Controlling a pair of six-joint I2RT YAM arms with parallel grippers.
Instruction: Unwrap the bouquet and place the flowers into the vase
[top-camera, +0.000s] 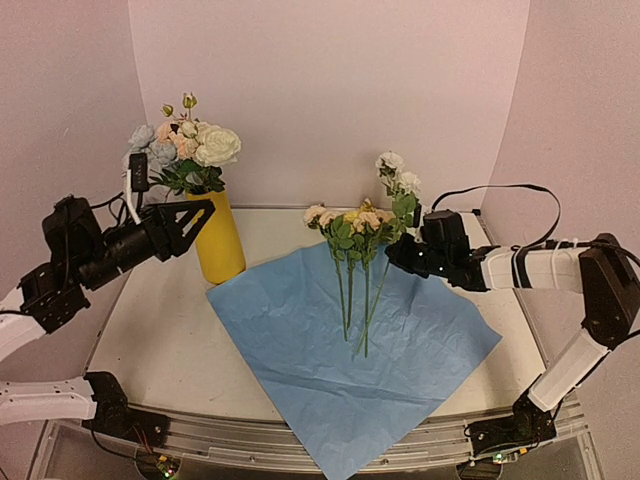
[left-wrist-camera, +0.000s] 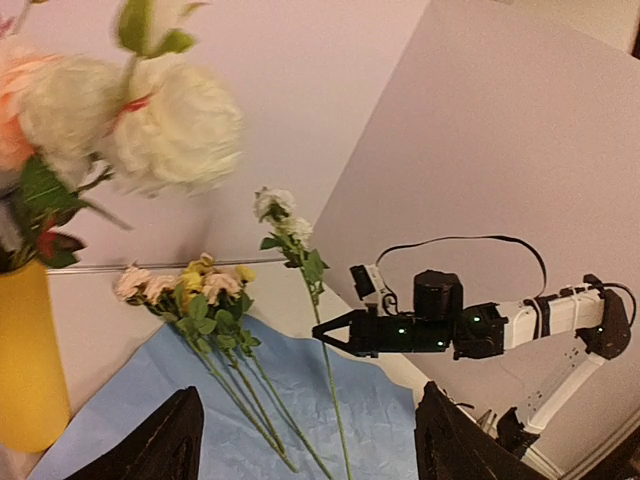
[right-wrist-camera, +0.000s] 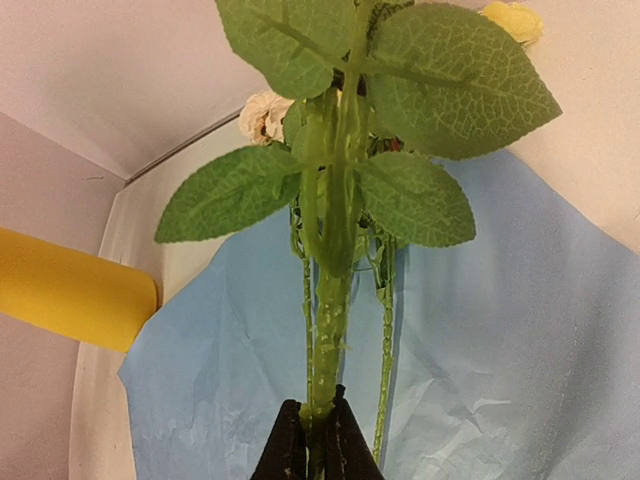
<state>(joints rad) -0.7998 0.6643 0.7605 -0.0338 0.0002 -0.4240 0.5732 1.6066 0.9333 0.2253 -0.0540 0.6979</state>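
Right gripper (top-camera: 397, 250) clamped on one white-rose stem (top-camera: 398, 195), raised; left gripper (top-camera: 198, 226) jaws apart, empty.
Near: blue crinkled paper sheet (top-camera: 340, 370) spread flat on the table (top-camera: 160, 340), pink and yellow roses (top-camera: 350, 225) lying on it, held stem tilted beside them. Far left: tall yellow vase (top-camera: 221, 245), mouth crowded by pale blue, peach and white blooms (top-camera: 185, 145), left gripper just beside it. Right wrist: leaves (right-wrist-camera: 455, 75) block part of the view past the pinch. Left wrist: held stem visible except its lower end.
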